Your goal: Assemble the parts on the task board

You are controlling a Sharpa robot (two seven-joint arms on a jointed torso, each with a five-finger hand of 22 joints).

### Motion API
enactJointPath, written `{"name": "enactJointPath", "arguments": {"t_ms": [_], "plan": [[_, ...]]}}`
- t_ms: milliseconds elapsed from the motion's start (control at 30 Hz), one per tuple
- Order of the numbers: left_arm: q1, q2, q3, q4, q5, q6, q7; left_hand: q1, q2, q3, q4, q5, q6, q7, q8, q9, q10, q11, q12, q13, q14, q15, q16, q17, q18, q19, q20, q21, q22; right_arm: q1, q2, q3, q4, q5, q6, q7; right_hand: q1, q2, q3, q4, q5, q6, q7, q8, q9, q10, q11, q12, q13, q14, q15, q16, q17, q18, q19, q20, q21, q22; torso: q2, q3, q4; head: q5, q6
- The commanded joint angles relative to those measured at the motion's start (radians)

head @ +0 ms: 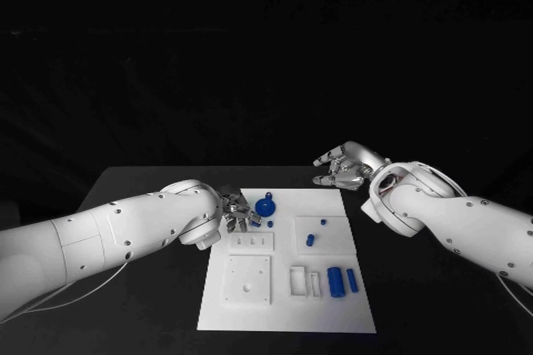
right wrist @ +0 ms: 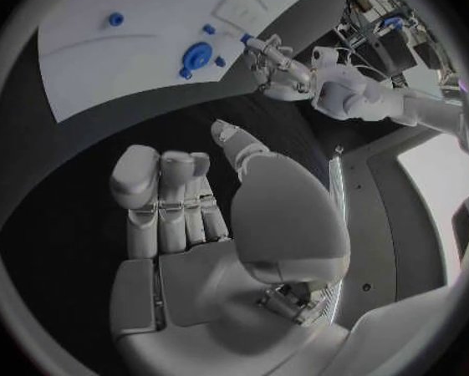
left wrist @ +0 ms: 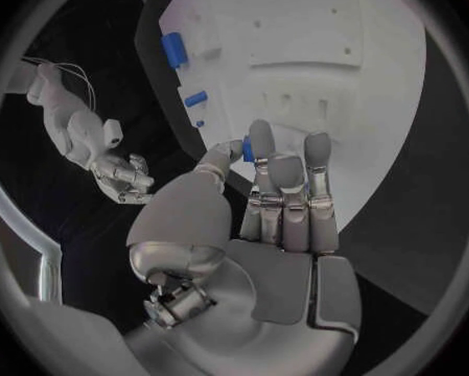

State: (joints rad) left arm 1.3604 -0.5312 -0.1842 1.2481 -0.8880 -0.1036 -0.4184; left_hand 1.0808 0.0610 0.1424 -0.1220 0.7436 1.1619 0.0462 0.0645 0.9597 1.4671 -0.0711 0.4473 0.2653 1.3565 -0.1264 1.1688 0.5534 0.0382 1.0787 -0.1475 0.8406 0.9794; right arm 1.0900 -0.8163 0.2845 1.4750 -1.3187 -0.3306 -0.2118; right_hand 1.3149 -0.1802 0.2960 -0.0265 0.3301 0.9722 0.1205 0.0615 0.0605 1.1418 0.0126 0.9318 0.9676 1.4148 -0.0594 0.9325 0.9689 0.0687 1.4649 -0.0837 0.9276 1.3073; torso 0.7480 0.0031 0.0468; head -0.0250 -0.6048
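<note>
The white task board (head: 286,309) lies in the middle of the table. My left hand (head: 236,212) hovers over its far left part and pinches a small blue part (left wrist: 247,149) between thumb and a finger. A round blue knob part (head: 266,207) stands just right of that hand. Small blue pegs (head: 311,239) sit in the middle right block. Two blue cylinders (head: 334,280) lie side by side near the board's right edge. My right hand (head: 350,170) hangs above the black table beyond the board's far right corner, fingers loosely bent, holding nothing.
A square white plate with holes (head: 248,279) and a slotted white block (head: 300,281) sit on the near half of the board. The black table (head: 145,293) runs wide on both sides of the board.
</note>
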Motion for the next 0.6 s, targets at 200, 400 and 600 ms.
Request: {"name": "enactJointPath", "arguments": {"t_ms": [200,400,600], "plan": [[-0.029,0.019,-0.005,-0.011,-0.081,-0.027,-0.06,-0.014,0.009,0.113,-0.132,0.009,0.06,-0.052,0.003,0.001,0.046,-0.006,0.011,-0.009,0.006,-0.006,0.001,0.005,-0.009,0.032,-0.001,-0.056,0.03,0.011,0.027,0.023,-0.054,0.126,-0.096,0.053,-0.013,0.002,0.007,-0.003,0.019,0.013,-0.001,0.0,0.001,0.001,-0.006,0.001,-0.003,0.001,-0.006,-0.007,-0.002,0.015,0.012,0.0,-0.007,0.115,0.001,-0.0017,0.0042,0.001,-0.017],[-0.051,0.025,-0.007,-0.019,-0.11,-0.036,-0.063,-0.015,0.009,0.111,-0.135,0.01,0.061,-0.053,0.003,-0.001,0.046,-0.006,0.013,-0.011,0.009,-0.006,0.002,0.008,-0.01,0.039,-0.002,-0.074,0.055,0.02,0.04,0.033,-0.081,0.144,-0.107,0.06,-0.015,0.003,0.008,-0.007,0.026,0.022,-0.001,0.0,0.002,0.001,-0.007,0.002,-0.003,0.003,-0.007,-0.006,-0.001,0.015,0.013,0.0,-0.008,0.115,0.001,-0.0031,0.0012,0.002,-0.024],[-0.057,0.027,-0.008,-0.019,-0.12,-0.034,-0.064,-0.018,0.01,0.11,-0.14,0.012,0.063,-0.054,0.003,-0.003,0.046,-0.006,0.017,-0.013,0.012,-0.006,-0.002,0.012,-0.015,0.088,-0.003,-0.199,0.196,0.022,0.045,0.035,-0.092,0.148,-0.106,0.06,-0.017,0.003,0.008,-0.009,0.028,0.032,-0.002,0.0,0.002,0.001,-0.007,0.002,-0.004,0.003,-0.007,-0.006,-0.001,0.015,0.014,0.0,-0.009,0.115,0.0,-0.0023,0.001,0.005,-0.029]]}}
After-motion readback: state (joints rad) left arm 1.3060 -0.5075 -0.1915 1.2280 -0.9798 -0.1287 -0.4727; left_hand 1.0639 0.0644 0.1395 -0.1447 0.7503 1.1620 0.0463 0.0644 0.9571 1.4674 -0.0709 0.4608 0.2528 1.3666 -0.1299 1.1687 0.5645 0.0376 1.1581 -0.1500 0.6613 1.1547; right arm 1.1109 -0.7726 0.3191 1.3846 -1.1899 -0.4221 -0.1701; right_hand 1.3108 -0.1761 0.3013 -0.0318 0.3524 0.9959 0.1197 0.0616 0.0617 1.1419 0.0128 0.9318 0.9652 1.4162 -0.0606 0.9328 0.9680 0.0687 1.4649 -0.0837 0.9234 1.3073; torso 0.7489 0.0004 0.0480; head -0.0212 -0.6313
